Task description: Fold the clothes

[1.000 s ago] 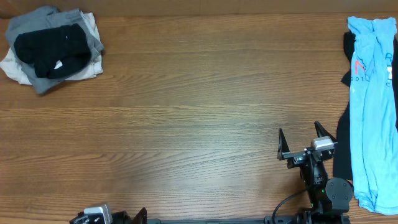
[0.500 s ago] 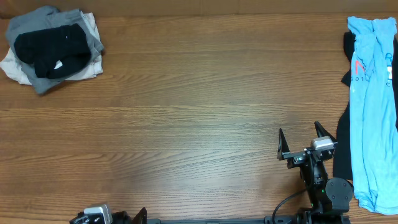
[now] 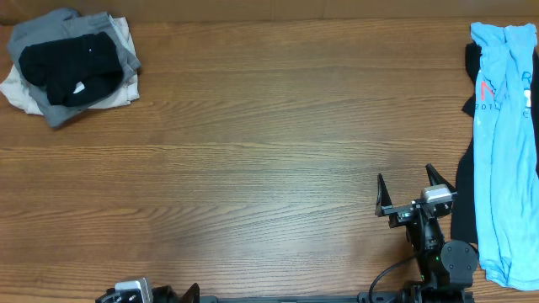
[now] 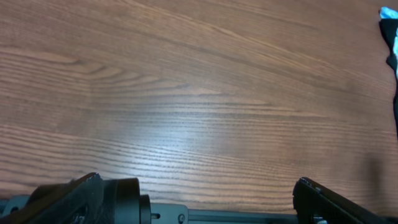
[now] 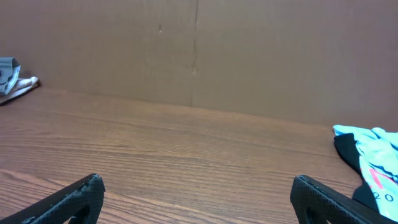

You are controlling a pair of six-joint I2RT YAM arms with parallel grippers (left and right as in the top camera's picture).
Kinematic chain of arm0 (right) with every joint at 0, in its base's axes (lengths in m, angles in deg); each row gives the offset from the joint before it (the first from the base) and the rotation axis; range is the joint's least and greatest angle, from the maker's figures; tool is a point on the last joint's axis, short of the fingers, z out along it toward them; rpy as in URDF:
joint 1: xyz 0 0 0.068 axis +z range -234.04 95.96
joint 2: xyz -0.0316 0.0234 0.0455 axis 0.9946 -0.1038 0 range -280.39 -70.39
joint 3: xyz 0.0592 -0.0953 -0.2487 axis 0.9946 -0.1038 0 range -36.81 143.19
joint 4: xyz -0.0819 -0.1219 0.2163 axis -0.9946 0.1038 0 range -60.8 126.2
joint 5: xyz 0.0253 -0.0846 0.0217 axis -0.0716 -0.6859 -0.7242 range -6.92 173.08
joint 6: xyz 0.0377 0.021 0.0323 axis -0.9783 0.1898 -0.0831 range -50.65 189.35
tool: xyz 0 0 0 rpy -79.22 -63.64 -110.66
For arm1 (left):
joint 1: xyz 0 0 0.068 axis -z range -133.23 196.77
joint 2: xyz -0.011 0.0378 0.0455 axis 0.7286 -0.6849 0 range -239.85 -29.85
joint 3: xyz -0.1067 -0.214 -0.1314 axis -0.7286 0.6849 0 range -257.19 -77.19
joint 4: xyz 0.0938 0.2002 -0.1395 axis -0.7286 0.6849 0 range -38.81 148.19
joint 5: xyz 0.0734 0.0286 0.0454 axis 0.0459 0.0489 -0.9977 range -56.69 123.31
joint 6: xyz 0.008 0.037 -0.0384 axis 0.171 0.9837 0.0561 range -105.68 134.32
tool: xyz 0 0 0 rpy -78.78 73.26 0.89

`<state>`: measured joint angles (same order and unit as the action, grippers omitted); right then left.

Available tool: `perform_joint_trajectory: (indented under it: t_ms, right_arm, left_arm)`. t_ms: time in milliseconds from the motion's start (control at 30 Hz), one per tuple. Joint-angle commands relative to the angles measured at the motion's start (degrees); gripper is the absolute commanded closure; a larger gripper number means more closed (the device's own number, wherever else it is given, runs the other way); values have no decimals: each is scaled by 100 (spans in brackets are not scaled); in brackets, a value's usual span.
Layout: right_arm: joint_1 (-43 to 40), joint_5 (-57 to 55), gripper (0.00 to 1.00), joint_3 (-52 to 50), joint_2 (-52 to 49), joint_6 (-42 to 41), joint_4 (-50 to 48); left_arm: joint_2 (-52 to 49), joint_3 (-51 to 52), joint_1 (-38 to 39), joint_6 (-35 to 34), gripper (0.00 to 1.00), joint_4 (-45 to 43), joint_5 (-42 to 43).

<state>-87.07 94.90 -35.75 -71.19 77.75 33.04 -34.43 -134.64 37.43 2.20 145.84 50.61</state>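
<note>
The clothes lie in two heaps. At the table's far left corner, a black piece point(image 3: 69, 67) sits on grey point(image 3: 50, 29) and white point(image 3: 21, 88) ones. Along the right edge lies a light-blue shirt with red print point(image 3: 505, 143), on top of a black garment point(image 3: 463, 202). My right gripper point(image 3: 406, 179) stands open just left of that black garment, holding nothing. In the right wrist view its fingers point(image 5: 71, 198) spread wide, with the blue shirt point(image 5: 373, 149) ahead right. My left gripper point(image 4: 196, 193) is open over bare wood at the front left.
The wooden table point(image 3: 269, 143) stretches between the two heaps. A brown wall point(image 5: 199, 50) rises behind the far edge. Only a bit of the left arm point(image 3: 135, 293) shows at the front edge in the overhead view.
</note>
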Motion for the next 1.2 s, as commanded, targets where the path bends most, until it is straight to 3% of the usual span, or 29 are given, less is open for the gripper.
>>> perform_joint_trajectory:
  t_ms: [0, 300, 567, 933, 1167]
  right_arm:
    - [-37, 26, 0, -61, 52, 20, -28]
    - [-37, 28, 0, -61, 52, 20, -28]
    - [-37, 28, 0, -61, 52, 20, -28]
    - [-37, 28, 0, -61, 52, 20, -28]
    - [-37, 26, 0, -61, 52, 20, -28]
  left_arm:
    - [35, 26, 31, -114, 0, -243, -61]
    - [37, 1204, 269, -4, 0, -4435, 503]
    - [90, 3086, 660, 313, 0, -6822, -487]
    - [439, 4092, 879, 365, 0, -8017, -1054]
    - [439, 4542, 1062, 745, 0, -8675, -1176]
